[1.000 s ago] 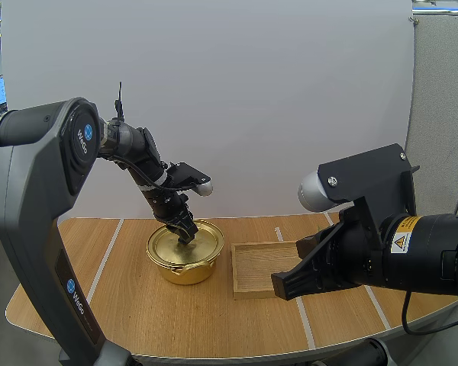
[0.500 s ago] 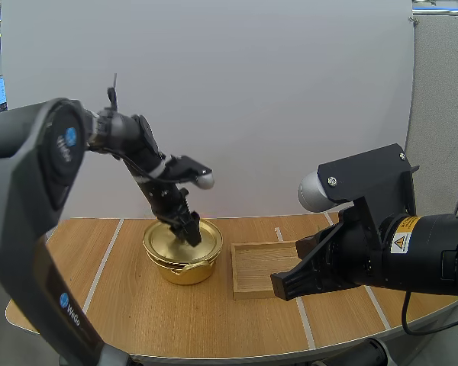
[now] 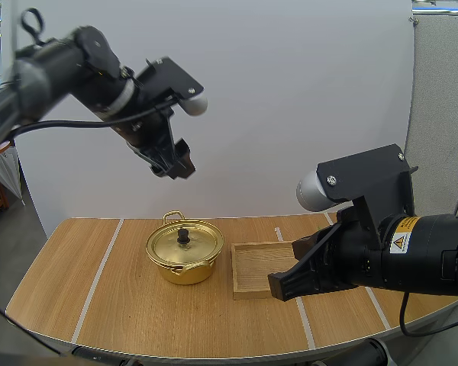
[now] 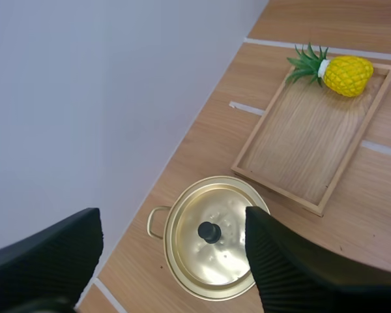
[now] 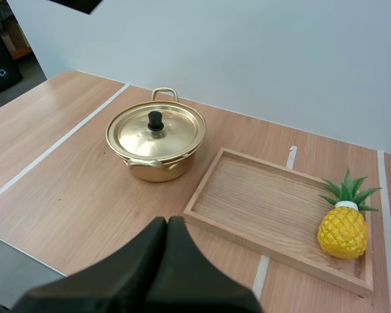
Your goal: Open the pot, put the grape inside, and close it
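The gold pot stands on the table with its lid on, black knob upright. High above it and a little to the left, my left gripper hangs open with nothing in it. From the left wrist view the pot lies far below, between the spread fingers. My right gripper hovers shut over the near edge of the wooden tray. In the right wrist view the shut gripper points toward the pot and the tray.
A toy pineapple lies in the tray's right end, also seen from the left wrist as the pineapple in the tray. White tape lines cross the wooden table. Bare table lies left of the pot.
My left gripper opened off the lid's knob and rose high above the pot. The lid stays on the pot. The right arm has not moved.
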`<state>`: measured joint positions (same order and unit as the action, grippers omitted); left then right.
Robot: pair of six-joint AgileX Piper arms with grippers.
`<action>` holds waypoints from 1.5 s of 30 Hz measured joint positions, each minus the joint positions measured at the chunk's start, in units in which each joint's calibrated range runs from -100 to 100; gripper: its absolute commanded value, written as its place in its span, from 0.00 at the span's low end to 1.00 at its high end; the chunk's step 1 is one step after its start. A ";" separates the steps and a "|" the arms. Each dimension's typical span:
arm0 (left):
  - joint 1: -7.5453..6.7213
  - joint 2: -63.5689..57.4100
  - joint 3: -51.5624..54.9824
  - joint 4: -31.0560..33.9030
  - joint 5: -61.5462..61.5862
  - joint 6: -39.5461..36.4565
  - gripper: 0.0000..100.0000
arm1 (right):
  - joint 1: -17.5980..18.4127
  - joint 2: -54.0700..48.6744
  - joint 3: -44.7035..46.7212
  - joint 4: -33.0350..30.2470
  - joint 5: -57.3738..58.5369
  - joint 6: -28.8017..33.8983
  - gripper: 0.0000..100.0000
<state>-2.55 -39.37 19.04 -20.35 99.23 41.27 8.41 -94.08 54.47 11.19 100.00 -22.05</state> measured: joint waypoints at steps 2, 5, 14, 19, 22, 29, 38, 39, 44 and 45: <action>0.00 -2.89 -0.04 0.00 0.00 -0.10 1.00 | 0.00 0.00 0.00 0.15 0.00 0.00 0.00; 0.00 -5.51 -0.04 0.00 0.34 -0.10 1.00 | 0.00 0.00 0.00 0.85 0.00 0.00 0.00; 0.00 -6.28 -0.04 0.00 0.53 -0.96 1.00 | 0.00 0.00 0.00 1.33 0.00 0.00 0.00; 0.00 -6.00 -0.04 0.00 0.53 -1.07 1.00 | 0.00 0.00 0.00 1.33 0.00 0.00 0.00; 0.00 -5.47 -0.04 0.00 0.53 -1.07 0.99 | 0.00 0.00 0.00 1.33 0.00 0.00 0.00; 0.00 -5.17 -0.04 0.00 0.53 -1.30 0.99 | 0.00 0.00 0.00 1.33 0.00 0.00 0.00; 0.00 -7.59 -0.04 0.12 0.53 -4.80 0.99 | 0.00 0.00 0.00 1.33 0.00 0.00 0.00; 0.00 -8.51 -0.04 0.12 0.69 -5.40 0.99 | 0.00 0.00 0.00 1.33 0.00 0.00 0.00; 0.00 -15.18 -0.04 0.12 0.69 -8.55 0.99 | 0.00 0.00 0.00 1.33 0.00 0.00 0.00; 0.00 -16.68 -0.04 0.12 0.69 -9.35 0.99 | 0.00 0.00 0.00 1.33 0.00 0.00 0.00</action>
<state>-2.55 -56.05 19.00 -20.24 99.92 31.91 8.41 -94.08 54.47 12.52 100.00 -22.05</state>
